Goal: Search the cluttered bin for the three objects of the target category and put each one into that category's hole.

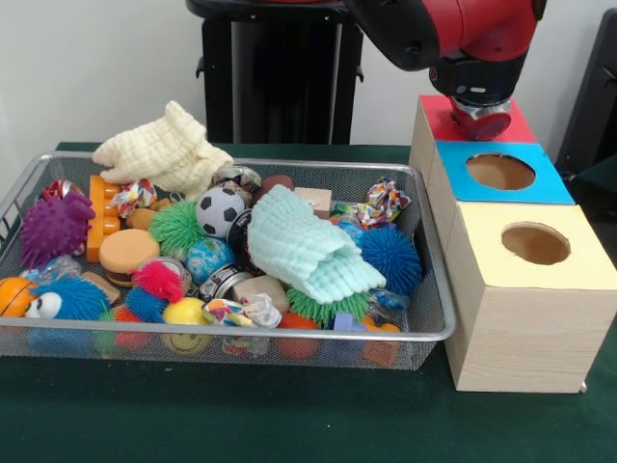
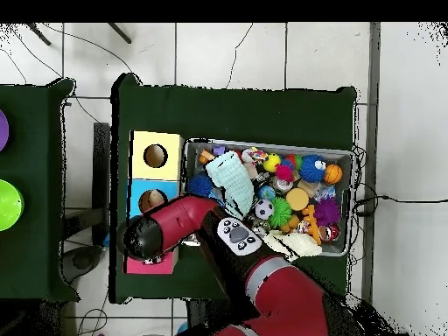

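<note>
The silver wire-mesh bin [image 1: 241, 334] sits on the green table, heaped with toys; it also shows in the overhead view [image 2: 352, 199]. No plush tiger or bear shows in either view; they are hidden or out of the bin. The red panel [image 1: 522, 125] tops the far end of the pale wooden box, and its hole is covered by my arm. My gripper [image 1: 480, 121] hangs straight over that red panel, its tips hidden. In the overhead view my wrist [image 2: 143, 238] covers most of the red panel [image 2: 140, 265].
The blue-panelled hole [image 1: 500, 172] and yellow-panelled hole [image 1: 536, 243] lie nearer the camera on the same box. In the bin lie a cream cloth [image 1: 164, 149], a mint cloth [image 1: 308, 253], a soccer ball [image 1: 220, 210], and purple [image 1: 55, 228] and blue [image 1: 390, 257] spiky balls.
</note>
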`<state>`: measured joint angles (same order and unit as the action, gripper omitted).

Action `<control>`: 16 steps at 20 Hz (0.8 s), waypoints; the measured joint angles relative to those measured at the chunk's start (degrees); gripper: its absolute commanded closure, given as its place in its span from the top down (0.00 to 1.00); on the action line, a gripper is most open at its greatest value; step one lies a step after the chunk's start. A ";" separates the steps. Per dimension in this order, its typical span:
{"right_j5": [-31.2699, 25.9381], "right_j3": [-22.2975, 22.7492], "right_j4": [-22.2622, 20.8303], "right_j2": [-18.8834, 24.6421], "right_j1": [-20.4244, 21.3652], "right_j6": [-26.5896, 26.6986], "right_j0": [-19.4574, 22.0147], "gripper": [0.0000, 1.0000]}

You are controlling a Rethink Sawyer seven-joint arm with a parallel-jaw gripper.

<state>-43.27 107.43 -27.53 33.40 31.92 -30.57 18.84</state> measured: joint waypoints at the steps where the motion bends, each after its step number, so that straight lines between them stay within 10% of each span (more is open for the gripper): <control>1: 0.00 -0.02 0.04 -0.16 0.02 0.00 -0.13 0.00; 16: 0.08 -0.03 0.65 -4.78 1.92 -0.19 -5.57 0.00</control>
<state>-43.19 107.40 -26.89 28.62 33.84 -30.75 13.27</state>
